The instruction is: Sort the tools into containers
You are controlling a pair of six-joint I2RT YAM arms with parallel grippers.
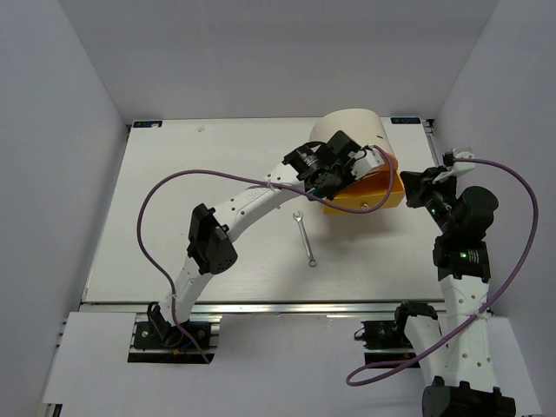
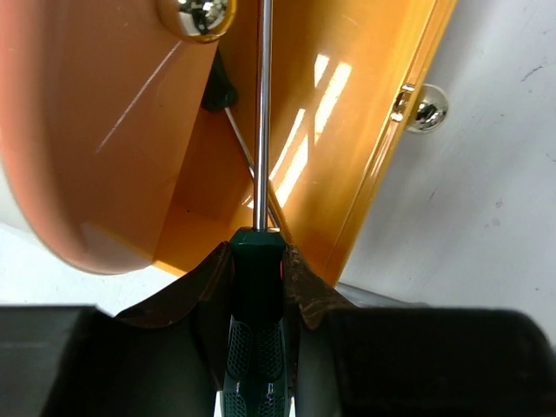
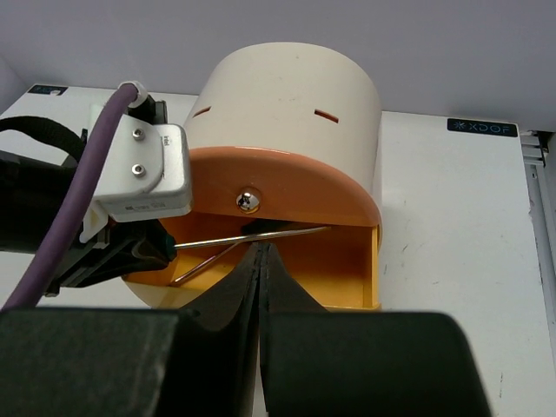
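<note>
Wrench (image 1: 305,240) on desk (image 1: 174,191) nr box (image 1: 352,130), L claw (image 2: 257,274) gripping screwdriver (image 2: 261,104), shaft in open drawer (image 2: 347,174), R claw (image 3: 262,256) closed, empty

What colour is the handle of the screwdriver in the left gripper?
Dark green; the screwdriver handle shows best in the left wrist view.

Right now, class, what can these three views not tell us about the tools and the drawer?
- Drawer contents: top view, the left gripper covers them; count unclear.
- Held screwdriver tip: left wrist view cuts it at the top edge; right wrist view, too small.
- Wrench jaw size: top view, too small; outside both wrist views.
</note>
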